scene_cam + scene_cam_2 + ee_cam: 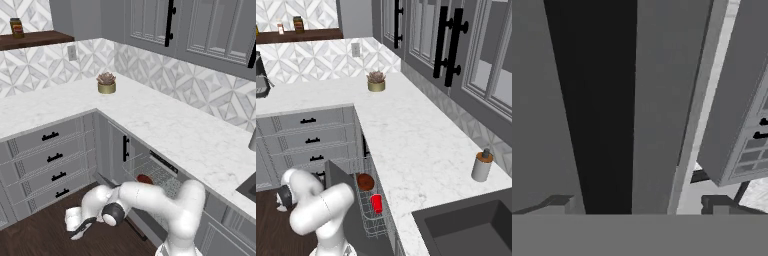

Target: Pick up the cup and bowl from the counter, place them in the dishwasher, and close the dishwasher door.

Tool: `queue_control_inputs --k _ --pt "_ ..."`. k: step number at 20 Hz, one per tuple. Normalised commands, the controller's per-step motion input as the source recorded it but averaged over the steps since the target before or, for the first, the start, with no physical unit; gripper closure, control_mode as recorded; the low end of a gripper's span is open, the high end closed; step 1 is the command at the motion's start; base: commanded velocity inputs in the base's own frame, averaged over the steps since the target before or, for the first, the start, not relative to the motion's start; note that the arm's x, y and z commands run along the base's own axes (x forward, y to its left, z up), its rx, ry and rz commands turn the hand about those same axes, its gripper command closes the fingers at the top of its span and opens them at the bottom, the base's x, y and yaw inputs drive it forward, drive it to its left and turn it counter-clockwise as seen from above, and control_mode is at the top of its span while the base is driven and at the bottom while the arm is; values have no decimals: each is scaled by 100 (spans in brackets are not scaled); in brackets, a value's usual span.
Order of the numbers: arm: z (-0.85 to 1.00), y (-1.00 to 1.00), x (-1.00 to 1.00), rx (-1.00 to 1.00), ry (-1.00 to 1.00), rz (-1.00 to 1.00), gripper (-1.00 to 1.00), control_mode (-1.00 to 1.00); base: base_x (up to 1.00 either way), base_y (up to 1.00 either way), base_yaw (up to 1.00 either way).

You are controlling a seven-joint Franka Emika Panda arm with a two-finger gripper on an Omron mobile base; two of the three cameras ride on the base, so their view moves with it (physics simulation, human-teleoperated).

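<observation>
**Both dishes racked; the door waits to be swung shut**

The cup and the bowl already sit in the wire rack of the dishwasher, side by side, the bowl farther along the rack from the arm's base. What is left is the dishwasher door, which stands partly raised, its dark inner face toward the rack.

The gripper hangs low over the wooden floor, on the outer side of the door. From the fingers, the door panel lies straight ahead and close, its long edges running lengthwise up the hand view, with the rack and dishes out of sight beyond it. The fingers appear spread apart and hold nothing.

My judgement: the coming push must go from the fingers toward the cabinet front, against the outer grey face, to tip the panel upright
</observation>
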Motion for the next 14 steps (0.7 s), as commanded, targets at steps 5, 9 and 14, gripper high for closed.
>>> queue_control_inputs --k 5,9,14 --pt "-76 -68 14 -19 0 -1 -100 -100 0 0 0" --pt "-52 -73 14 -16 -1 4 -100 -100 0 0 0" --pt "-6 -96 31 -6 -9 15 -100 -100 0 0 0"
